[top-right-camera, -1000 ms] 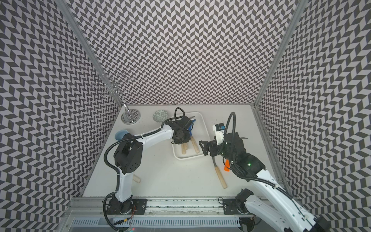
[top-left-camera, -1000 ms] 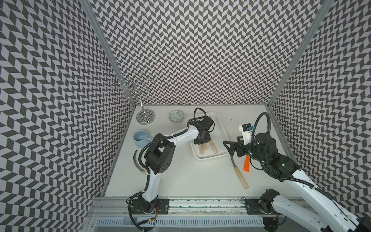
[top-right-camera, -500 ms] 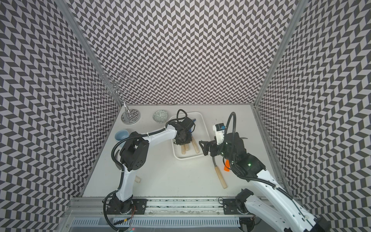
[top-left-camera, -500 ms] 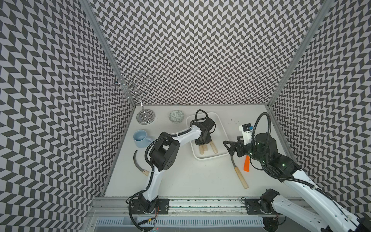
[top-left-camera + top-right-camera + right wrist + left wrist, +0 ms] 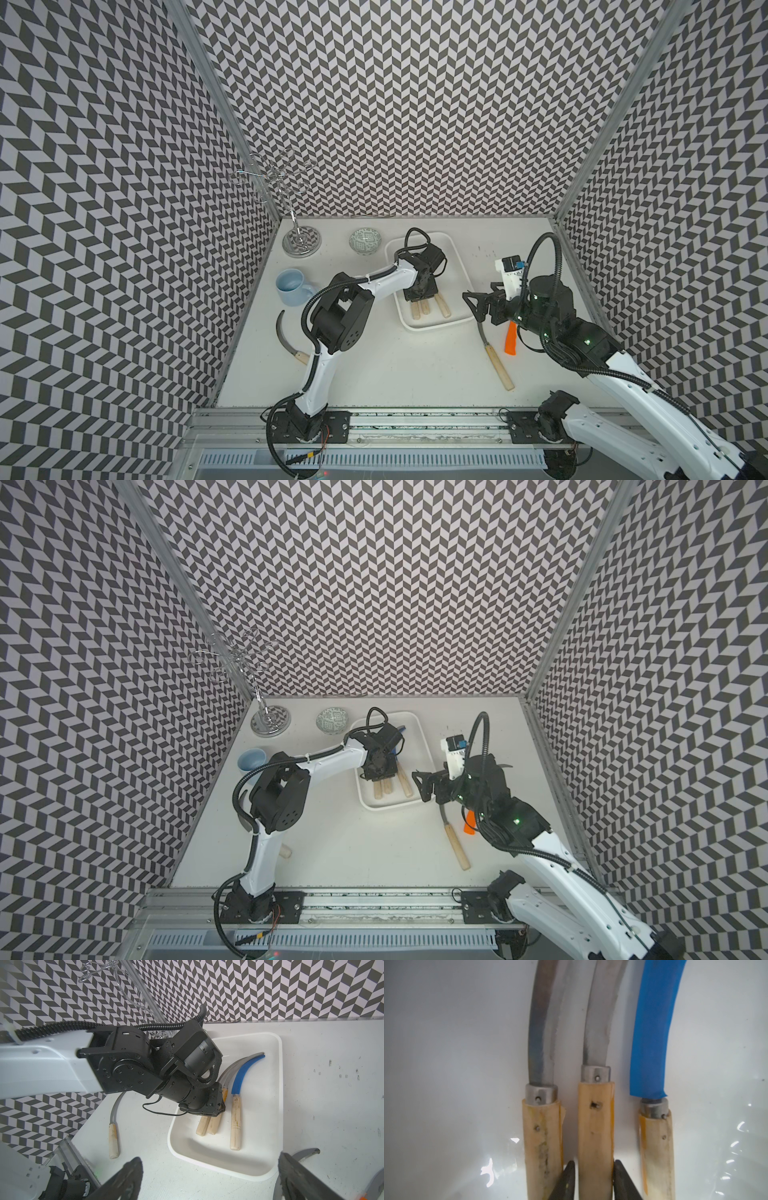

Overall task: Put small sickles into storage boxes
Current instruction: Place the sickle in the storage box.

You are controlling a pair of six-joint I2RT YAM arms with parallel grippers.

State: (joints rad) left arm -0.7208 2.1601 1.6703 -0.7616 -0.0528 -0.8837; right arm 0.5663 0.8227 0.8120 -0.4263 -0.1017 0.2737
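Left wrist view, Observer 1: where is the middle sickle (image 5: 596, 1118) placed against the left pincer (image 5: 592, 1180)?

Observer 2: Its pale handle is bracketed by the two dark fingertips (image 5: 568, 1176). They are narrowly parted: a sliver of white is seen at one tip, and wood is touched by the other. No clamp is made out.

Observer 1: Neighbours?

Observer 2: A grey-bladed sickle (image 5: 542, 1043) is laid just beside it on one flank, the blue-bladed sickle (image 5: 652, 1032) on the other. All three are laid flat and roughly parallel inside the white tray (image 5: 428, 325), handles toward its near rim.

Observer 1: Right pincer (image 5: 473, 309)?

Observer 2: Spread wide, nothing held. It is hung just off the tray's near corner, above the blade of a wood-handled sickle (image 5: 498, 368) on the tabletop (image 5: 395, 374). An orange-handled sickle (image 5: 511, 338) is noted just beside that one, partly hidden by the arm.

Observer 1: The sixth sickle (image 5: 282, 336)?

Observer 2: Logged by the left wall, near the mug (image 5: 293, 286), well apart from both pincers.
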